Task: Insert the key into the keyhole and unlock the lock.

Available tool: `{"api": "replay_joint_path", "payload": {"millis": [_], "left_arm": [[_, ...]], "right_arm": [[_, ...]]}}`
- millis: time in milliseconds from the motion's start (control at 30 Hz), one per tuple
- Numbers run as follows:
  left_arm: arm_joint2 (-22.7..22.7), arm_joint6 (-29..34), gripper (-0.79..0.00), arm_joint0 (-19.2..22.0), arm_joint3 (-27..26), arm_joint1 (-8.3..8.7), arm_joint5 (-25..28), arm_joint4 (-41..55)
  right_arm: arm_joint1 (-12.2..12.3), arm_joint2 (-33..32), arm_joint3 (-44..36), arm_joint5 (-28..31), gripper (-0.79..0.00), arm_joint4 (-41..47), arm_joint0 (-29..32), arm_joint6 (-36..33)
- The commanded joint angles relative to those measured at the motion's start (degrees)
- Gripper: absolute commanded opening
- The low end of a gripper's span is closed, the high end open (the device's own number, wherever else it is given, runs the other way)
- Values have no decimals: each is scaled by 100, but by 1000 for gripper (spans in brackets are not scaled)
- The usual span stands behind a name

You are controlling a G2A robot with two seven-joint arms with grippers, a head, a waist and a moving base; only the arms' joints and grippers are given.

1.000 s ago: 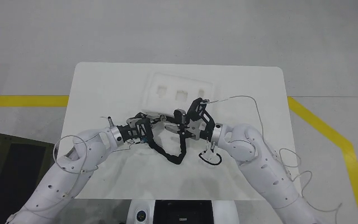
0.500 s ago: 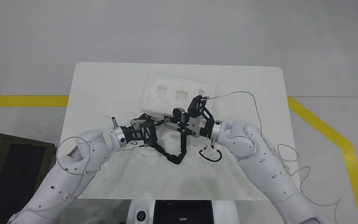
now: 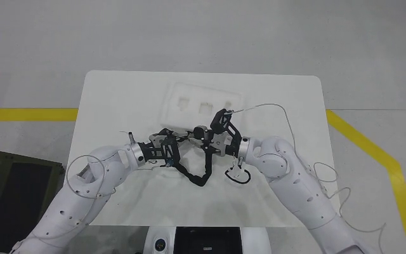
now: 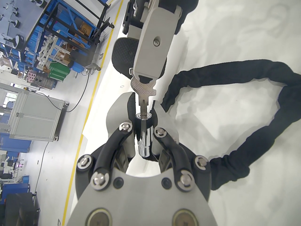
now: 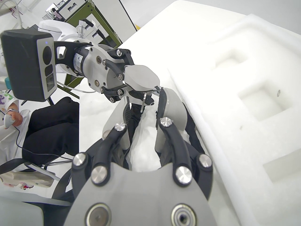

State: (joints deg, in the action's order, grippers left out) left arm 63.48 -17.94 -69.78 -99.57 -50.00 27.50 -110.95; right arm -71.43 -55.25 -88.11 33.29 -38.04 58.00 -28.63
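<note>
Left gripper (image 4: 144, 109) is clamped on the lock (image 4: 145, 142), with the fingers closed around its chrome barrel. I see it held above the table (image 3: 114, 108), about mid-width and on the near side of the tray (image 3: 170, 105).

Keyhole (image 4: 144, 116) faces the right gripper (image 5: 144, 104). That one is partly open around the key (image 4: 143, 89), not gripping the bow.

Key is in line with the barrel and its blade tip is in the keyhole. Most of the blade and the whole bow are outside. Can't tell exactly how deep it sits.

The two grippers are nose to nose, very close, with the key bridging the gap.

Chain (image 4: 277, 128), in a black sleeve, hangs off the lock. It loops on the table toward the near edge and comes back up under the right gripper.

Tray is white foam with three square pockets. It lies by the far edge, roughly centred, just beyond both grippers.
</note>
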Motion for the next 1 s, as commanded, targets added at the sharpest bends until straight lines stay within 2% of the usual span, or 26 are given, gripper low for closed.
{"api": "replay_joint_path", "payload": {"millis": [0,67,233,267,300,400,433,467,500,533,800,867,900,967], "left_arm": [[5,2,-785,1,-3,-6,7,-3],[11,5,-785,2,-13,-12,12,-12],[10,-4,-785,-10,-36,-25,-30,-123],[5,-9,-785,-15,-38,-29,-34,-136],[4,-13,-785,-15,-40,-32,-34,-149],[5,-28,-785,-15,-37,-40,-27,-175],[8,-30,-785,-12,-36,-43,-22,-177],[14,-29,-785,-9,-37,-47,-25,-177],[17,-29,-785,-8,-39,-50,-28,-180],[19,-29,-785,-7,-39,-53,-25,-183],[52,-19,-785,-17,-17,-78,-40,-169],[65,-21,-785,-24,-6,-83,-40,-162],[72,-12,-785,-27,-5,-85,-38,-166],[82,-7,-785,-34,-10,-90,-38,-167]], "right_arm": [[-5,16,37,-3,-690,7,-24,5],[-8,19,76,-3,-785,24,-53,4],[-13,-13,113,-76,-785,160,-45,75],[-13,-16,110,-80,-653,170,-41,80],[-13,-21,93,-75,-434,185,-36,96],[-8,-21,47,-71,-108,173,-4,91],[-6,-21,33,-73,-126,170,7,88],[-5,-18,16,-63,-234,169,16,86],[-3,-19,11,-55,-394,168,23,84],[-2,-19,10,-56,-443,162,28,82],[24,-94,-112,-98,-523,85,124,122],[37,-132,-157,-106,-646,62,172,126],[43,-150,-176,-113,-674,52,191,132],[50,-170,-205,-122,-785,36,219,139]]}}
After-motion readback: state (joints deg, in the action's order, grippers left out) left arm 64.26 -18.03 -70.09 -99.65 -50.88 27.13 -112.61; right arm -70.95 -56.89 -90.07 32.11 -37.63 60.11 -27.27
